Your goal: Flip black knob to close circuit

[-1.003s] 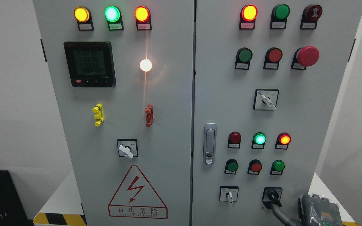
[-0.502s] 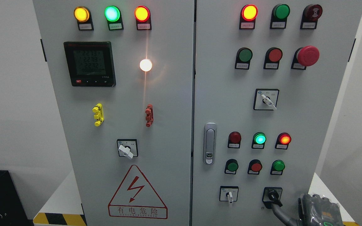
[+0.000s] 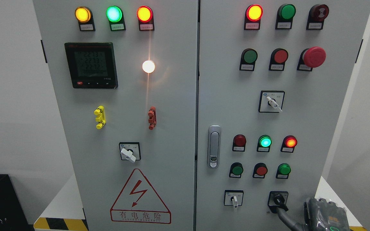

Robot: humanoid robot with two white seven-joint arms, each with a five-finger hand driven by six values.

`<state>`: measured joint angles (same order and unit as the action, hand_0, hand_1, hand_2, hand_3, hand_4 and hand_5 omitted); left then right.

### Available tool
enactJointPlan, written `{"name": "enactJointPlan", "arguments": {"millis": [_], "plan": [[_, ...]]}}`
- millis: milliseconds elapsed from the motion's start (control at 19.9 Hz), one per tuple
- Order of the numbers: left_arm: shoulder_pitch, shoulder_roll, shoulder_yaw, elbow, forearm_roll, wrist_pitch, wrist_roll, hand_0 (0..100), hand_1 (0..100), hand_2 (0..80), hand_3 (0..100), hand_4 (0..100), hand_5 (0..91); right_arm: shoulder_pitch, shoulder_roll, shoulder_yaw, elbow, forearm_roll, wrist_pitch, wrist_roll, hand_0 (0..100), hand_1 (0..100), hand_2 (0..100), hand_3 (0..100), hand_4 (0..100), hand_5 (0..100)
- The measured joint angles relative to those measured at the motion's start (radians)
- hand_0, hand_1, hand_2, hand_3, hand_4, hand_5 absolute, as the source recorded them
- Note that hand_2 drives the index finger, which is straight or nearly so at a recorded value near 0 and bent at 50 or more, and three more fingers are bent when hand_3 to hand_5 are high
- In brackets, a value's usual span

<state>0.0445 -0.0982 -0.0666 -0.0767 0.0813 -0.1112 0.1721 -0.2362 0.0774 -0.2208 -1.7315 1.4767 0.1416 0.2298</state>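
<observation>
1. The right hand [image 3: 324,215] shows at the lower right corner, with one dark finger [image 3: 283,213] reaching up to the black knob [image 3: 278,200]; how the other fingers sit I cannot tell.
2. The knob sits on the cabinet [image 3: 178,134], bottom row of its right door.
3. Just left of it is a white switch [image 3: 234,199].
4. Above, a green lamp [image 3: 265,141] and a red lamp [image 3: 290,142] glow.

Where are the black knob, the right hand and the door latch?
black knob [image 3: 278,200]: head view, on its handle.
right hand [image 3: 324,214]: head view, on its dark back, bottom right.
door latch [image 3: 214,146]: head view, on the silver lever.
</observation>
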Motion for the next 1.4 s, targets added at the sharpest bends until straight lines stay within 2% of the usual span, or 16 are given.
{"name": "enactJointPlan", "arguments": {"millis": [602, 1003, 1254, 1404], "plan": [[0.000, 0.000, 0.000, 0.000, 0.000, 0.000, 0.003, 12, 56, 0.0, 0, 0, 0.0, 0.010, 0.012, 0.027, -0.003, -0.001, -0.007, -0.017, 0, 1, 97, 100, 100, 100], [0.000, 0.000, 0.000, 0.000, 0.000, 0.000, 0.004, 12, 56, 0.0, 0, 0, 0.0, 0.027, 0.027, 0.047, -0.013, -0.004, -0.014, -0.009, 0, 3, 96, 100, 100, 100], [0.000, 0.000, 0.000, 0.000, 0.000, 0.000, 0.005, 12, 56, 0.0, 0, 0, 0.0, 0.067, 0.037, 0.055, -0.044, -0.028, -0.014, -0.047, 0, 4, 93, 100, 100, 100], [0.000, 0.000, 0.000, 0.000, 0.000, 0.000, 0.008, 12, 56, 0.0, 0, 0, 0.0, 0.096, 0.042, 0.059, -0.068, -0.063, -0.015, -0.085, 0, 7, 81, 100, 96, 96]]}}
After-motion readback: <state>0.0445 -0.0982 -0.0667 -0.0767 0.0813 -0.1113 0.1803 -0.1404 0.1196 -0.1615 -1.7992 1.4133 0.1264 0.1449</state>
